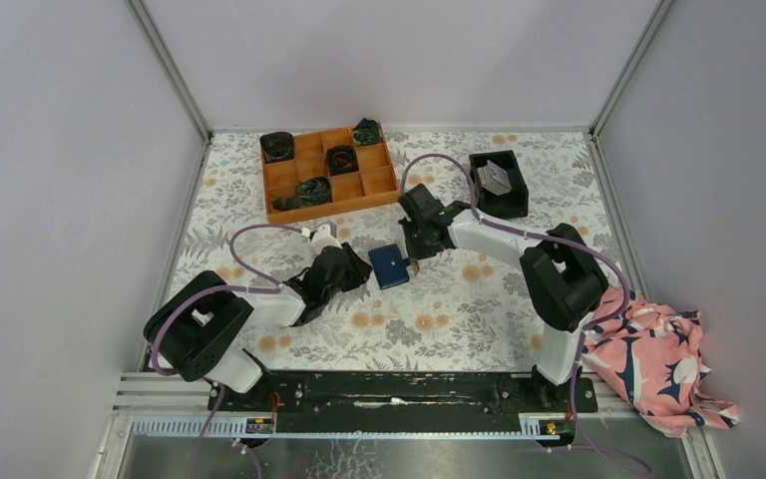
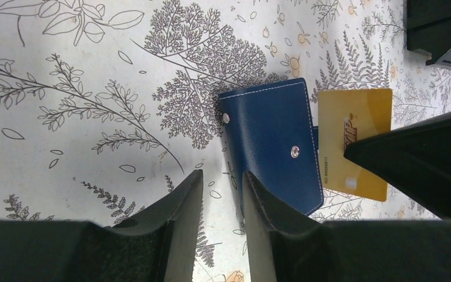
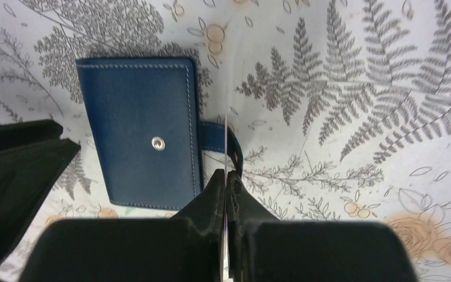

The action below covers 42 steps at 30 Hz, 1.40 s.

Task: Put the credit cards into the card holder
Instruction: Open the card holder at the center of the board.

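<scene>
Seen from overhead, a floral bench (image 1: 459,329) with both my arms reaching to its middle. An orange tray (image 1: 331,212) sits at upper centre and a black bin (image 1: 522,192) at upper right.

At the centre of the frame, between my claws, lies the wallet (image 1: 391,266). It is dark blue and folded, outer face up, with no slots showing.

My left claw (image 1: 357,271) is just left of the wallet, released and empty, fingers parted. My right claw (image 1: 415,257) is just right of it, clenched on a yellow card (image 2: 352,141).

The card stands on edge. In the right wrist view it is a thin line up the middle of the frame. The wallet lies to the left of that line, its long axis running up and down, parallel to the card. The tab (image 3: 214,136) pokes out of the wallet's right side toward the card; I cannot tell whether they touch.

I judge the wallet must be opened before the card can go in. My left claw, free and on the wallet's far side, is better placed for that.
</scene>
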Available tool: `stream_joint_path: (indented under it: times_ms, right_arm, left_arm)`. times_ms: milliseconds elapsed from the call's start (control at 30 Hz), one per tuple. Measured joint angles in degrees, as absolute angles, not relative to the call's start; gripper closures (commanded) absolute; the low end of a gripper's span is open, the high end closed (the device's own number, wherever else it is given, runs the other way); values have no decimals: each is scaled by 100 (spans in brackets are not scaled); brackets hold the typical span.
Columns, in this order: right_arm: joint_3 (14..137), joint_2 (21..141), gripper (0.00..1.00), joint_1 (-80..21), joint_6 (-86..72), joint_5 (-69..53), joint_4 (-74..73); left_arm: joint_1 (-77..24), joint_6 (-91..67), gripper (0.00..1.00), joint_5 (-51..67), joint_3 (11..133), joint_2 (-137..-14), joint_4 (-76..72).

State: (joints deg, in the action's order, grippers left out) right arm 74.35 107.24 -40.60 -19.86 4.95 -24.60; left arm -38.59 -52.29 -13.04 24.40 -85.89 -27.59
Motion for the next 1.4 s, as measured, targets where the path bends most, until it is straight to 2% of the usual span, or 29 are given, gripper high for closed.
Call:
stream_joint_path:
  times_ms: [267,600,1400]
  right_arm:
    - [6650,10377,100,-3483,-2298,-711,-1671]
    - [6235,10294,100,-3234,-2574,-1577,-1009]
    - [5723,10119,100,-2921,-2840,-2248,-325]
  left_arm:
    - [-3859,-5201,62,-1310,2473,-8715,-2727]
    - [-3859,-5181,62,-1310,2571,-8853,-2731]
    - [-3865,-5168,63,-1323,2738,-9050,-2770]
